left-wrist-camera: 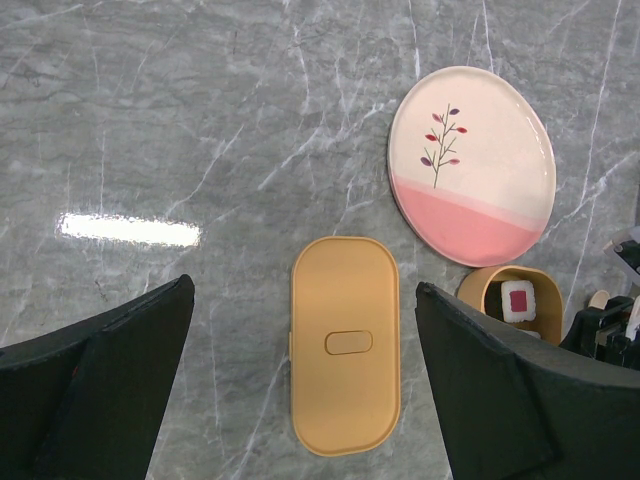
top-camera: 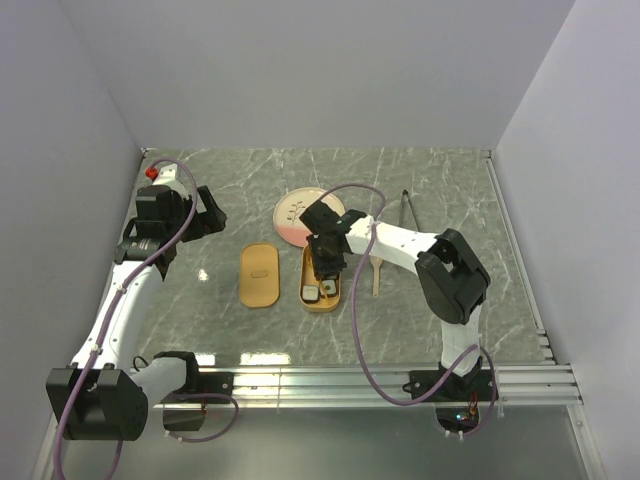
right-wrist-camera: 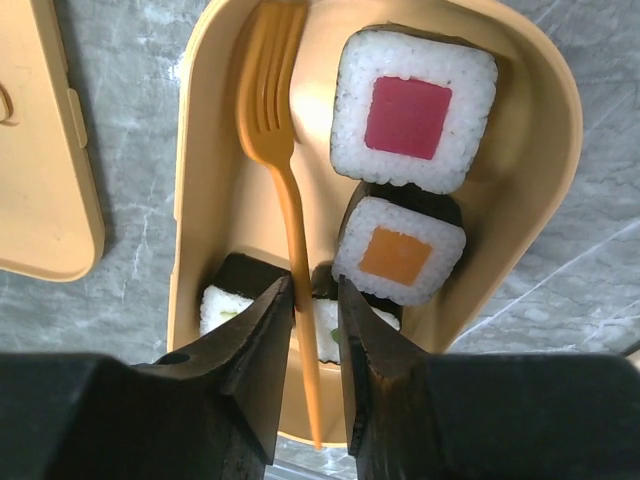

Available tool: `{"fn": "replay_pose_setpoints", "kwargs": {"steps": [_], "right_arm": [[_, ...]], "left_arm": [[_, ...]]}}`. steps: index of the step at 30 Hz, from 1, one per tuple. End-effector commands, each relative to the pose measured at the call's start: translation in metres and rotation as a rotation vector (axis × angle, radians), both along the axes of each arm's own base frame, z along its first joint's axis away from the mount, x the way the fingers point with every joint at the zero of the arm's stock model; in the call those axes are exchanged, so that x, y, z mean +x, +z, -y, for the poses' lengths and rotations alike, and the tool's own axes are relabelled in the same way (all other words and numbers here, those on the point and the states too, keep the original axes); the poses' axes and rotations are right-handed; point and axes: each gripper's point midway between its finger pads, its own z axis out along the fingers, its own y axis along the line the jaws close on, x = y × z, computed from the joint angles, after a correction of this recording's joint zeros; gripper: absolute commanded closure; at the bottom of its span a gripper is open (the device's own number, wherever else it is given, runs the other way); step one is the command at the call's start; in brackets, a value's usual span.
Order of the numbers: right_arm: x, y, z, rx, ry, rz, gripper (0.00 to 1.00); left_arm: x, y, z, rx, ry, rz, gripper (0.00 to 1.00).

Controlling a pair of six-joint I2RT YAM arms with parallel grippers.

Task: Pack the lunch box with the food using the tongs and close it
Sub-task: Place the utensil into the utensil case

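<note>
The grey marbled bench (top-camera: 330,190) carries everything, and places here are told from the lunch box (top-camera: 321,281), whose open base lies near the middle of it. The left arm (top-camera: 125,300) rises well to the box's left; its jaws (left-wrist-camera: 305,390) stand wide apart with nothing between them, hanging above the lid. The right arm (top-camera: 420,250) reaches in from the box's right, and its jaws (right-wrist-camera: 315,330) sit low over the base — parted by a narrow gap, the thin handle of an orange fork (right-wrist-camera: 275,130) running between the fingers (right-wrist-camera: 255,345); whether they touch it I cannot tell. The round pink-and-cream plate (top-camera: 300,215) lies just beyond the box's far end. The lid (top-camera: 259,274) lies flat just left of the box, apart from it, its oval recess up. The tongs (top-camera: 407,209) lie on the bench, beyond and to the right of the box. A beige spoon (top-camera: 376,275) rests just right of the box. Inside the box the fork lies lengthways along one wall, tines toward a rounded end. The food (right-wrist-camera: 414,108) is in the box too — a red-centred roll, an orange-centred one beside it, and two more partly hidden under the fingers.
</note>
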Motion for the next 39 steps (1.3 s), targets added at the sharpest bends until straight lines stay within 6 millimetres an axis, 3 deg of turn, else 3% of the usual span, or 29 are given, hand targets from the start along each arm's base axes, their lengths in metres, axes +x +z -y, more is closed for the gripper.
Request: {"fn": "replay_pose_setpoints", "kwargs": {"steps": [1,11,18,22,31,39], "right_arm": [[0.001,0.007,0.000,0.005,0.007,0.037,0.67],[0.008,0.042,0.003,0.066,-0.024,0.149,0.64],[0.018,0.087,0.005,0.158,-0.061,0.291,0.64],[0.020,0.099,0.014,0.163,-0.098,0.337,0.64],[0.030,0.094,0.057,0.067,-0.222,0.370,0.64],[0.024,0.062,0.105,-0.002,-0.306,0.329,0.64]], "left_arm": [[0.005,0.012,0.000,-0.006,0.005,0.050,0.00],[0.004,0.013,0.001,-0.012,0.001,0.054,0.00],[0.003,0.011,0.003,-0.016,-0.005,0.051,0.01],[0.004,0.010,0.002,-0.017,-0.002,0.049,0.00],[0.005,0.011,0.002,-0.015,-0.002,0.049,0.01],[0.005,0.008,0.004,-0.019,-0.007,0.038,0.00]]}}
